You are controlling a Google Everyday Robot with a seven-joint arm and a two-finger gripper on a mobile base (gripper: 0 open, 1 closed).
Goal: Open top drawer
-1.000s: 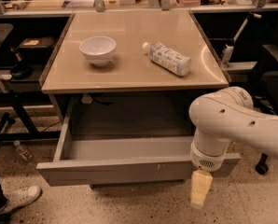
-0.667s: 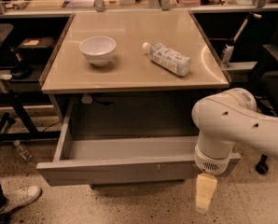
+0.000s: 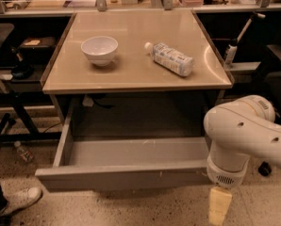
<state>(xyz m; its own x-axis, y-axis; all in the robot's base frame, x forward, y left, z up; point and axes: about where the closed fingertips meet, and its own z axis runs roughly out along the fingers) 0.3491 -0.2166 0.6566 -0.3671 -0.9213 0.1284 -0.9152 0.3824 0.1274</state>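
End effector (image 3: 219, 206) by top drawer (image 3: 121, 175)

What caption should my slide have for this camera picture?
Wide grey top drawer stands open under the tan table; the robot's gripper hangs beside its front corner.

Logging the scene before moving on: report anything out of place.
The water bottle lies tipped on its side on the tabletop. The top drawer stands pulled out; the tool hangs by its right front corner.
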